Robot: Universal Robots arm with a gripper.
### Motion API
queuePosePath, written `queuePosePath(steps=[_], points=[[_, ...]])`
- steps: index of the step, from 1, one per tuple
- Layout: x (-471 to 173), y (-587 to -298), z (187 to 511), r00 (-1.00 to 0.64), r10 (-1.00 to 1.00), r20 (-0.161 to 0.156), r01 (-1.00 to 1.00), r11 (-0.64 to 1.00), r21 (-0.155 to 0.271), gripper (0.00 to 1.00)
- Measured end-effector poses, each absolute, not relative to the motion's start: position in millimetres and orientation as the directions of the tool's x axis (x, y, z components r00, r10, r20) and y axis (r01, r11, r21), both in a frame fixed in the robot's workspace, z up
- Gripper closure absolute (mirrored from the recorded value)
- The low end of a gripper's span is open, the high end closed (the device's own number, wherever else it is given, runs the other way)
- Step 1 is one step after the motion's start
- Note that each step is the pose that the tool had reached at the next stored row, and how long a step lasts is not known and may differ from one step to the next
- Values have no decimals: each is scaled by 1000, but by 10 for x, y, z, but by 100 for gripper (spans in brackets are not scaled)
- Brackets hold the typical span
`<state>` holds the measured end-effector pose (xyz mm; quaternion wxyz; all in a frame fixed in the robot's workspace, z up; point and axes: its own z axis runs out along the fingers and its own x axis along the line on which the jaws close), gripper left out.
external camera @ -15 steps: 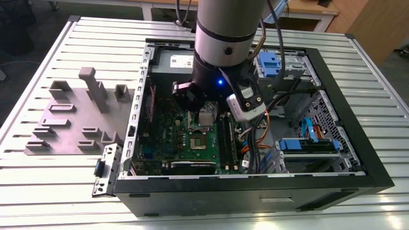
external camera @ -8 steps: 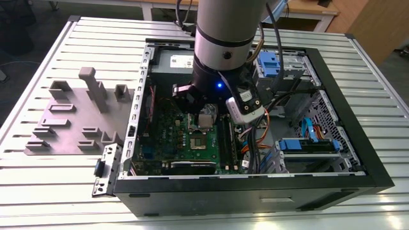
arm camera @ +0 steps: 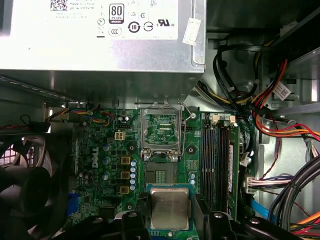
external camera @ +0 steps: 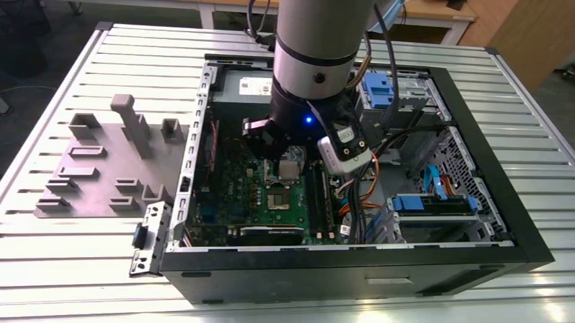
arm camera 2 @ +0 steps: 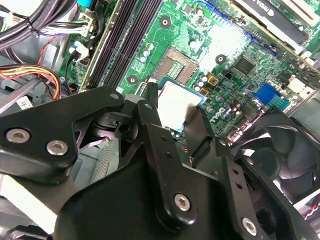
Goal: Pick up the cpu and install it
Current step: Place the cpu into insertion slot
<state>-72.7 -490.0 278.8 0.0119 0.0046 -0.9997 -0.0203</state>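
So the arm (external camera: pixel 314 60) is reaching down into the open computer case (external camera: pixel 503 249) that's lying on the slatted desk (external camera: pixel 72 269). Both wrist views show the gripper (arm camera: pixel 170 220) with its fingers (arm camera 2: pixel 150 107) closed on the cpu (arm camera: pixel 170 209), one on each side of it. The cpu is flat and level, just over the green motherboard (arm camera: pixel 115 165). It's right beside the open socket (arm camera: pixel 160 175) and not in it yet. The socket's metal frame (arm camera: pixel 161 127) is flipped up on the side toward the power supply (arm camera: pixel 100 50). The memory slots (arm camera: pixel 217 160) run along one side of the socket and the black fan (arm camera: pixel 25 170) is off on the other. A grey tray of plastic blocks (external camera: pixel 99 182) sits on the desk on the exterior view's left, outside the case.
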Motion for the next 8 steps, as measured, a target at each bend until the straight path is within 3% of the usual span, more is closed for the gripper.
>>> queuePosePath(steps=[8], points=[[-729,-4900,2717,-1000,-10,24,-9,999,40,55]])
